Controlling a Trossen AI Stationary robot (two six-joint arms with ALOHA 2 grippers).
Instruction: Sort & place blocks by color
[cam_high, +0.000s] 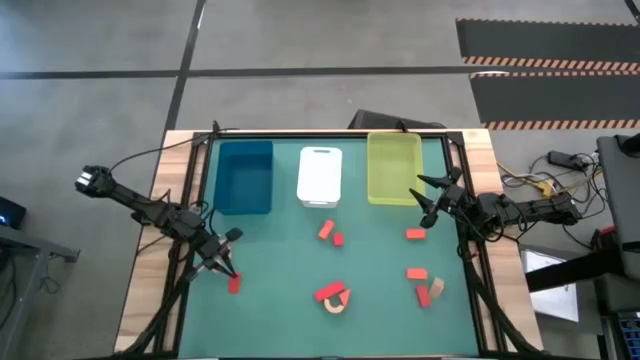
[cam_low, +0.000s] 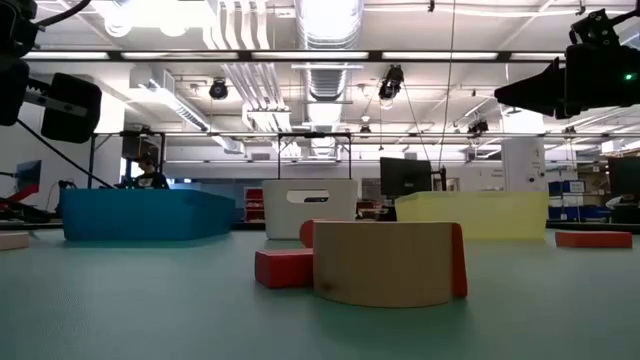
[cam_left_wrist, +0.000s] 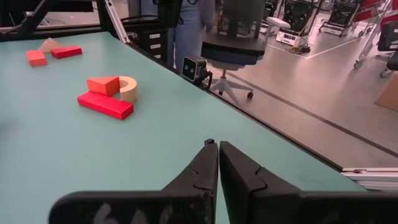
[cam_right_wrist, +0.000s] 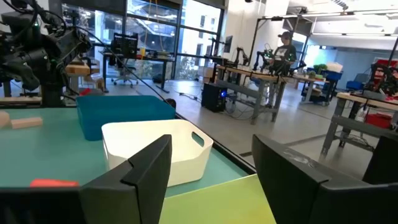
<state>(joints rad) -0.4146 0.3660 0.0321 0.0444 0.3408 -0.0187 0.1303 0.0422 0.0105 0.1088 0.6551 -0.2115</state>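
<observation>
Bright even light from ceiling strip lamps (cam_low: 330, 55) in the low view, some glare there, daylight through tall windows (cam_right_wrist: 155, 37) in the right wrist view, soft faint shadows on the green table (cam_high: 370, 290), near fingers slightly soft

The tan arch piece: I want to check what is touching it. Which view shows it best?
The left wrist view: the tan arch piece sits against a red wedge behind a red brick. The low view shows it large but side-on; the high view shows it tiny; the right wrist view misses it.
</observation>
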